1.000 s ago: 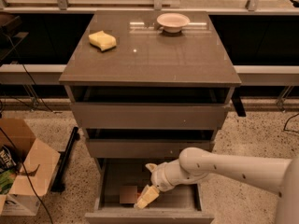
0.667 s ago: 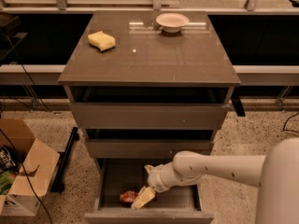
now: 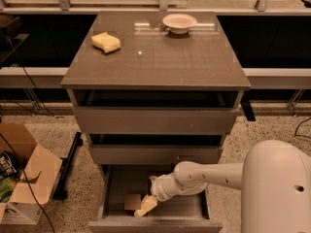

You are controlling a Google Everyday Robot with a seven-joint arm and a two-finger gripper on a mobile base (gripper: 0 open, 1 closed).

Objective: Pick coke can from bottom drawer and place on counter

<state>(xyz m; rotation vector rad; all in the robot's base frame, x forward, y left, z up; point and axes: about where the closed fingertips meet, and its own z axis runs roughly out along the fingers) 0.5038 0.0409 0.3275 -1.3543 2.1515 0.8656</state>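
The coke can [image 3: 132,201] lies in the bottom drawer [image 3: 156,225], low in the frame and a little left of centre. It shows only as a dull reddish-brown shape on the grey drawer floor. The gripper [image 3: 144,208] is down inside the same drawer, just to the right of the can, close enough that the two look to be touching or nearly so. The gripper is open and does not have hold of the can.

The white arm [image 3: 209,174] reaches in from the lower right, angling down to the left under the middle drawer [image 3: 155,154].

Above the cabinet, the counter [image 3: 160,62] carries a yellow sponge [image 3: 106,42] at its upper left and a pale bowl [image 3: 179,22] near its far edge. A cardboard box [image 3: 24,178] sits on the floor at lower left.
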